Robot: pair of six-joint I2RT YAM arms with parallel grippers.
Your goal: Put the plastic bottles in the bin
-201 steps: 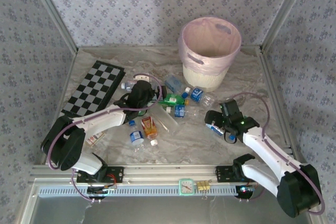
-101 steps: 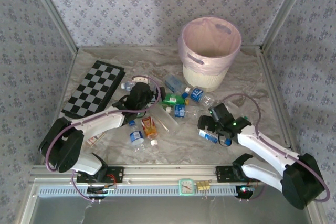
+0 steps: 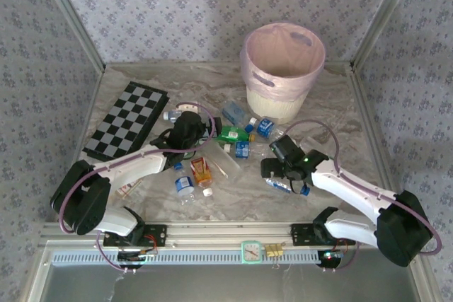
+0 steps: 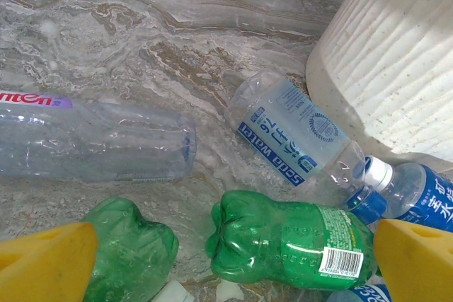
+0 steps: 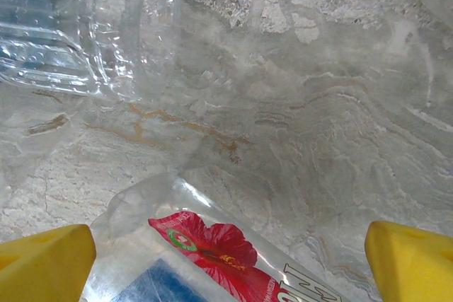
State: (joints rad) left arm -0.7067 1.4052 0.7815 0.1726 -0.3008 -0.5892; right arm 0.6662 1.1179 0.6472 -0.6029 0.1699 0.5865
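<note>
The plastic bottles (image 3: 237,143) lie scattered on the marble bench (image 3: 333,114). Most of them are in a loose heap near the middle, in front of the bin (image 3: 283,68). The bin stands upright at the far side, a little to the right, and its pale pink bag is folded over the rim. In the heap I see a green bottle (image 3: 230,134) on its side. Nearer to me an orange-red bottle (image 3: 201,170) and a small clear bottle (image 3: 184,184) lie a little apart from the others.

Through the left wrist camera I look down on two green bottles side by side. Beyond them lies a soda water bottle (image 4: 290,132), close to the white bin wall (image 4: 389,54), and a long clear bottle (image 4: 92,150) lies to the left. The left jaws are released and spread wide, with the yellow tips at both lower corners, and they grasp nothing.

The right arm (image 3: 354,189) reaches in at the right side of the heap, above a blue-label bottle (image 3: 287,185). Its wrist camera shows a flower-label bottle (image 5: 212,245) lying below, and a crushed clear bottle (image 5: 71,26) farther away. The right jaws are also released, wide apart, and hold nothing.

The checkered board (image 3: 127,122) lies flat on the bench, to the left of the heap.
</note>
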